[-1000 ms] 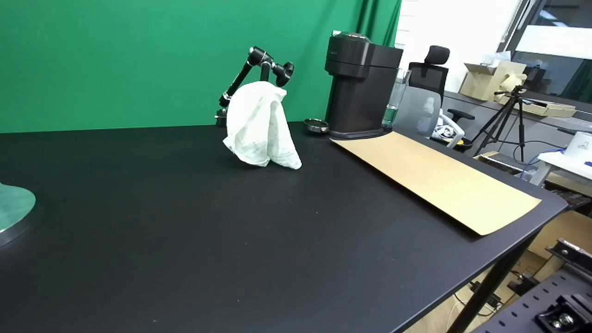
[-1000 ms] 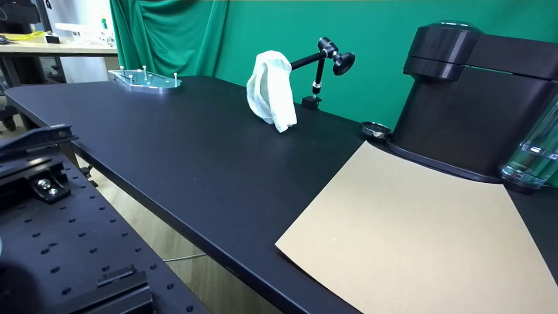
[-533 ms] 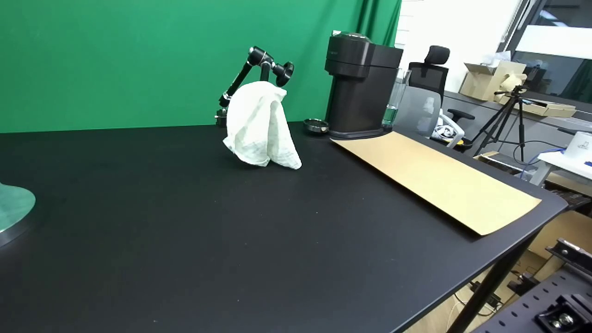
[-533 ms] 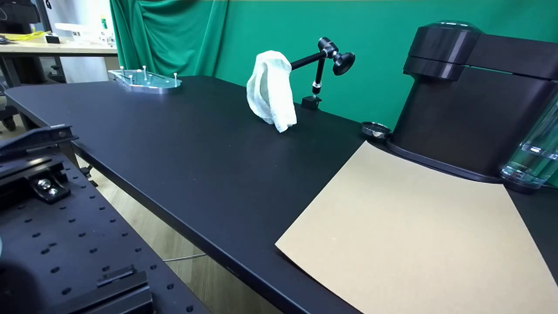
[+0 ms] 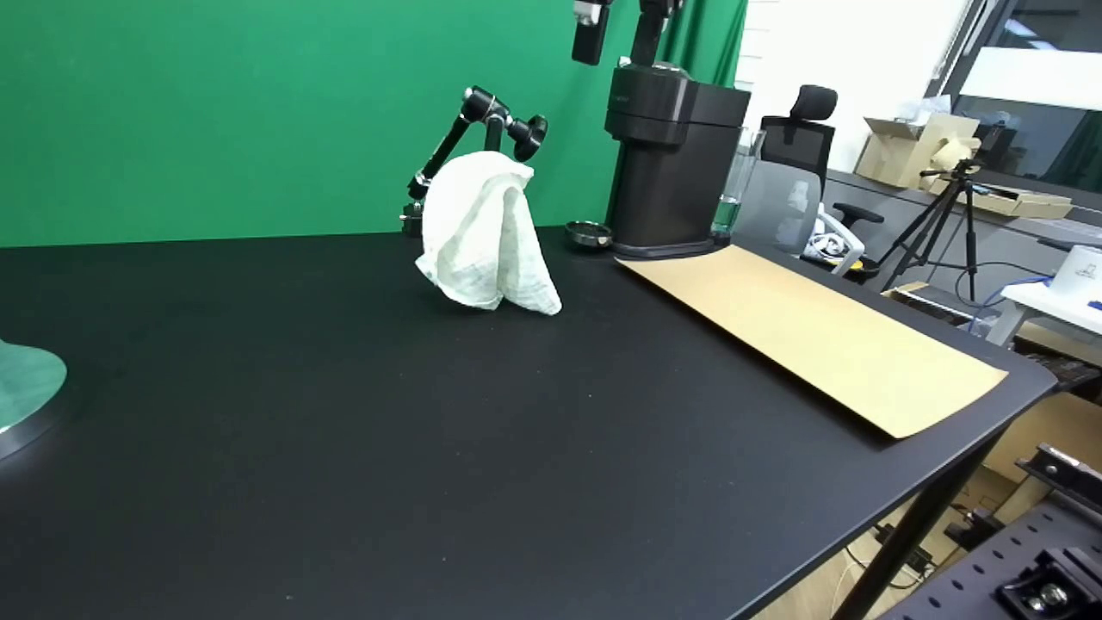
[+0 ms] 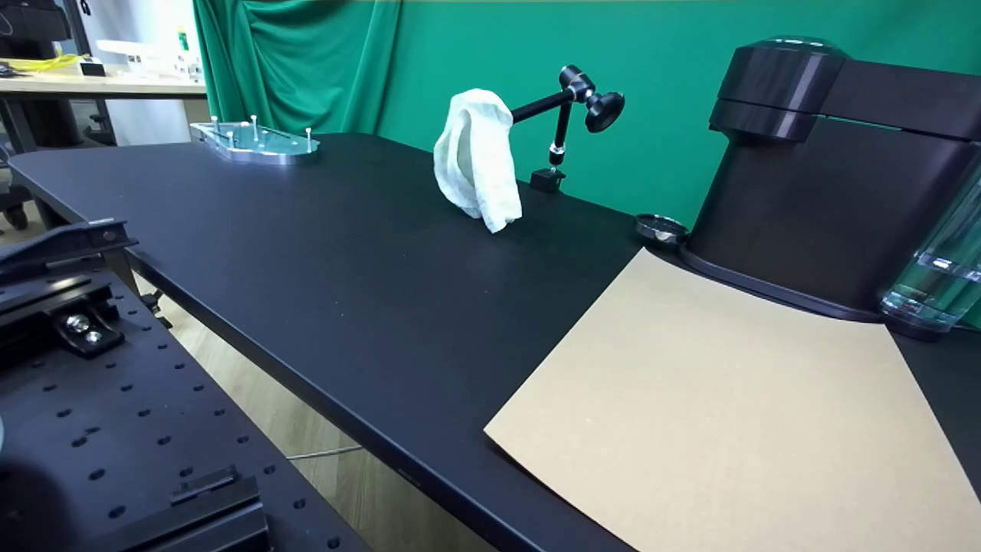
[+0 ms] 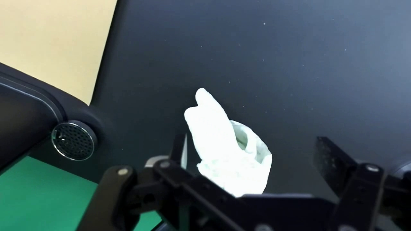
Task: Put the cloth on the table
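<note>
A white cloth (image 5: 482,232) hangs draped over the end of a black jointed stand arm (image 5: 443,155) at the back of the black table (image 5: 516,448). The cloth (image 6: 479,157) hangs in folds from the arm's rod (image 6: 544,106); I cannot tell whether its lower corners touch the tabletop (image 6: 329,253). My gripper (image 5: 620,53) shows at the top edge of an exterior view, above and to the right of the cloth. In the wrist view, my gripper (image 7: 252,142) is open and empty, with the cloth (image 7: 215,138) seen between and beyond the fingers, nearer the left finger.
A black coffee machine (image 5: 671,164) stands at the back with a round drip cup (image 5: 588,234) beside it. A tan board (image 5: 818,336) lies on the table before it. A clear plate with pegs (image 6: 257,146) sits at the far end. A green curtain (image 5: 258,112) hangs behind.
My gripper has come into an exterior view at the top, where it did not show before. The cloth and the stand have not moved.
</note>
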Motion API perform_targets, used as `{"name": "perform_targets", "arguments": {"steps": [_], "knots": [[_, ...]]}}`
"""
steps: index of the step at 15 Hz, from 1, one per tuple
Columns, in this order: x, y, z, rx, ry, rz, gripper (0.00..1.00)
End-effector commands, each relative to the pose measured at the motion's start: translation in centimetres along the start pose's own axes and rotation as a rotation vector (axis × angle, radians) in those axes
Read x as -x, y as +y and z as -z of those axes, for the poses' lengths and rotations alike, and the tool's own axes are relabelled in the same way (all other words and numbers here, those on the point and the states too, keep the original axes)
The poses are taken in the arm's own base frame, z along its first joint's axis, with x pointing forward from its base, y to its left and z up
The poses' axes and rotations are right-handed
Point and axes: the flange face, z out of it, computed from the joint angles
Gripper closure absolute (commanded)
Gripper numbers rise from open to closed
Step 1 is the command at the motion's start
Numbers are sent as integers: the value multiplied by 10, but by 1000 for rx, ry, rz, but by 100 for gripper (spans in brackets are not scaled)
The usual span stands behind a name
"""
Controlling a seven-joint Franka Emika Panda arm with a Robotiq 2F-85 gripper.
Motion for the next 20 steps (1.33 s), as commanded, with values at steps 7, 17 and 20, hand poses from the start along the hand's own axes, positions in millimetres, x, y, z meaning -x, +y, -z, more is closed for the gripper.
{"name": "perform_targets", "arguments": {"steps": [7,17,20], "knots": [[-7,2,-21,56,-82,65,0],[-33,-11,-68,151,-86,263,0],[-45,-16,-82,150,-41,286,0]]}}
